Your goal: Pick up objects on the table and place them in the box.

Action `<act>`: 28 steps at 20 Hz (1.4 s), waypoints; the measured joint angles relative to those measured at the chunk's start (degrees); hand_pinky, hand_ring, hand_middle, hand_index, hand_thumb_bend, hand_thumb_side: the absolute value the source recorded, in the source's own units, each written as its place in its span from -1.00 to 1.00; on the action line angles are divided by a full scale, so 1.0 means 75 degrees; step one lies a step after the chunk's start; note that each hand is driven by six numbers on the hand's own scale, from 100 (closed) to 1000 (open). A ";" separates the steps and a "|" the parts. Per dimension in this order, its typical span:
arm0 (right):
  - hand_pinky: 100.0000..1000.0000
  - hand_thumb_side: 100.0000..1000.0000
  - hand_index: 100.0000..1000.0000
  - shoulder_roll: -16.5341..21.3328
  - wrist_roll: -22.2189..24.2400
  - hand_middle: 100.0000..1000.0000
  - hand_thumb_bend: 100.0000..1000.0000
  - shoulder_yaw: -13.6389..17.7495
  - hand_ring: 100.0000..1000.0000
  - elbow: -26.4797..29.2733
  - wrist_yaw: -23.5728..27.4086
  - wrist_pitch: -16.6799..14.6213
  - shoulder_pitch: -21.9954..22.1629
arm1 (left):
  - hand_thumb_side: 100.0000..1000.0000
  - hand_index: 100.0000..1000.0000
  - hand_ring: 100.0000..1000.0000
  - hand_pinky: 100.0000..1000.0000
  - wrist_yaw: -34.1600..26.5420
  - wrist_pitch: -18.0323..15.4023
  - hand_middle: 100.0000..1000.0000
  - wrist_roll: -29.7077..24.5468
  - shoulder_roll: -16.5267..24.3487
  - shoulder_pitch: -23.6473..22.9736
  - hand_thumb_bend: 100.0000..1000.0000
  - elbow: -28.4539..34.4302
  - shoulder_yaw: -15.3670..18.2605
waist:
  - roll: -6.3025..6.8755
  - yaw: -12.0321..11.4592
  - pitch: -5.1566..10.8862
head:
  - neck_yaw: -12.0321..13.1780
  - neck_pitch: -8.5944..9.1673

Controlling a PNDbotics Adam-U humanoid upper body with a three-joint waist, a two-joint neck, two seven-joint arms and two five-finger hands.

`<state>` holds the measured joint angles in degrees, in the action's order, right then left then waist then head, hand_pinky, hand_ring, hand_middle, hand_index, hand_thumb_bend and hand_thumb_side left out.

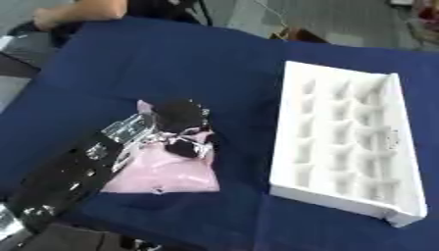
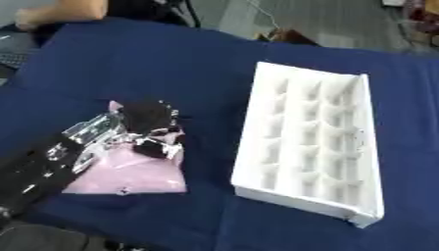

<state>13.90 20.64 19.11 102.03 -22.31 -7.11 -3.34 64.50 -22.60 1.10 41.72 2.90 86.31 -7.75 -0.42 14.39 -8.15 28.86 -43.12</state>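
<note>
A flat pink bag (image 1: 167, 174) lies on the blue table (image 1: 171, 63) left of centre. My left hand (image 1: 178, 120) comes in from the lower left and rests on the bag's top end, its black fingers curled down onto the pink material. To the right stands a white box (image 1: 347, 142) with several small compartments, all bare. The bag and the box are a short gap apart. My right hand shows in neither view.
The blue cloth covers the whole table and drops off at the front edge. A person's arm (image 1: 82, 12) rests at the far left corner, away from the bag. Grey floor shows beyond the far edge.
</note>
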 measured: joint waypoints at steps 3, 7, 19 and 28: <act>0.08 0.51 0.82 -0.0001 0.0000 0.49 -1.00 0.0000 0.24 -0.0002 0.0000 0.0000 0.0000 | -0.63 -0.90 -1.00 -1.00 -0.0040 -0.0082 -1.00 0.0210 -0.0016 0.0019 -1.00 -0.0094 -0.0008 | 0.0000 0.0000 0.0000 | 0.0000 0.0000; 0.08 0.52 0.82 -0.0003 0.0000 0.48 -1.00 0.0000 0.24 -0.0002 0.0000 0.0000 0.0001 | -0.63 -0.90 -1.00 -1.00 -0.0083 -0.0133 -1.00 0.0239 -0.0016 0.0048 -1.00 -0.0145 -0.0018 | 0.0000 0.0000 0.0000 | 0.0000 -0.0001; 0.07 0.53 0.82 -0.0004 -0.0003 0.48 -1.00 0.0025 0.24 -0.0002 0.0000 0.0010 0.0003 | -0.36 -0.94 -1.00 -1.00 -0.2255 0.0017 -1.00 -0.0304 -0.0029 -0.0532 -1.00 0.0484 -0.0047 | 0.0048 -0.0008 -0.0019 | -0.0002 -0.0003; 0.07 0.53 0.82 -0.0004 -0.0027 0.48 -1.00 0.0050 0.24 -0.0001 -0.0003 0.0043 0.0002 | -0.26 -0.95 -1.00 -1.00 -0.8362 0.1469 -1.00 -0.1823 -0.0361 -0.0891 -1.00 0.1503 -0.0093 | 0.0049 -0.0014 -0.0075 | -0.0008 -0.0002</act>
<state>13.87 20.44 19.49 102.02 -22.33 -6.78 -3.33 1.78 -11.59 -12.57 39.02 -3.78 97.59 -8.45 -0.05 14.29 -8.71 28.79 -43.14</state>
